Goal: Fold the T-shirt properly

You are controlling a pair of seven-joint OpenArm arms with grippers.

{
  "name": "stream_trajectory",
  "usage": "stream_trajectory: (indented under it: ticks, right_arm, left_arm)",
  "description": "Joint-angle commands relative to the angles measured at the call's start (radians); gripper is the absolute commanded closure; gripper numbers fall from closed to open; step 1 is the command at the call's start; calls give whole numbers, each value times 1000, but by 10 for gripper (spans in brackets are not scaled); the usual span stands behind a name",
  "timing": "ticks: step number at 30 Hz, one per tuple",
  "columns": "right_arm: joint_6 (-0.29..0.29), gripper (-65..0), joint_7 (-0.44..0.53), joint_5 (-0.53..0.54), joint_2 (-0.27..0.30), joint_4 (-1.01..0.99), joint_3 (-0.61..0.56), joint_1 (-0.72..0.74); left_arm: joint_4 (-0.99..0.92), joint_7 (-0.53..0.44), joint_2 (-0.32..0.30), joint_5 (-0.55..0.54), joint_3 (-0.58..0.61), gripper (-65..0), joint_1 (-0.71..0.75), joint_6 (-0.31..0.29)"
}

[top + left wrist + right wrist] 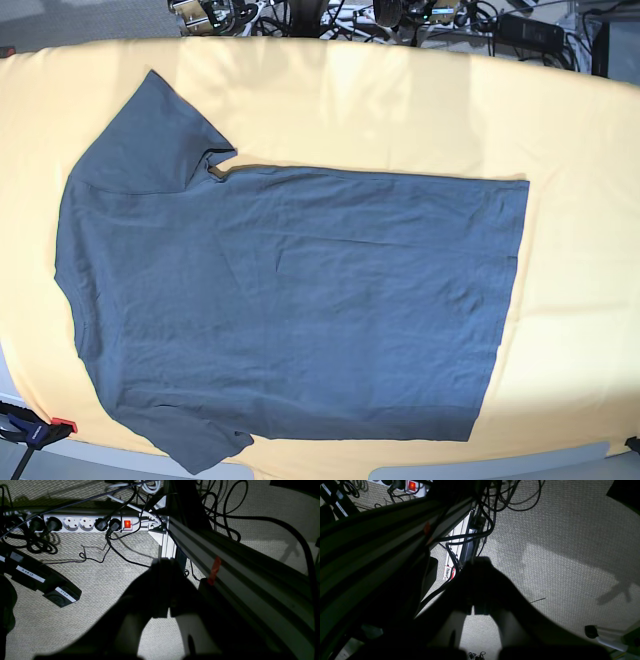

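Hanging below table level, both grippers are dark silhouettes against pale carpet. Left gripper (163, 566): fingers (160, 585) pressed together, nothing between them, tips pointing at the floor (100, 620). Just past the tips, a grey aluminium frame rail (237, 580) runs diagonally to one side with a strip of red tape (215, 570) on it; further out on the other side a white power strip (82, 523) lies along the floor, red switch lit, several black plugs in it, loose black cables (120, 552) trailing from it toward the fingers. A black box with white labels (42, 582) sits off to the side, apart from the gripper. Right gripper (480, 562): fingers (482, 585) also together, holding nothing, over the same kind of carpet. Right beside the tips, a bundle of black cables (460, 540) runs along a frame upright with a small white sticker (448, 572); a dark rail fills the side beyond. Both grippers show in part at the top edge of the base view. The T-shirt (290, 300) is well away from both, up on the table: spread flat on the yellow tablecloth (580, 200), slightly wrinkled, collar end toward that view's left, hem toward its right, one sleeve at the far edge, the other at the near edge.
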Motion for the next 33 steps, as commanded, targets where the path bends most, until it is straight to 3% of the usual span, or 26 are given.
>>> stream_trajectory:
  ticks: [1, 31, 33]
  right_arm:
    - [6, 0, 1, -1, 6, 9, 2, 2]
    - [7, 0, 0, -1, 6, 11, 2, 2]
    - [18, 0, -32, -1, 6, 11, 2, 2]
  left_arm:
    - [7, -7, 3, -5, 2, 0, 0, -12]
    - [20, -6, 3, -4, 2, 0, 1, -12]
    - [23, 22, 3, -4, 2, 0, 4, -17]
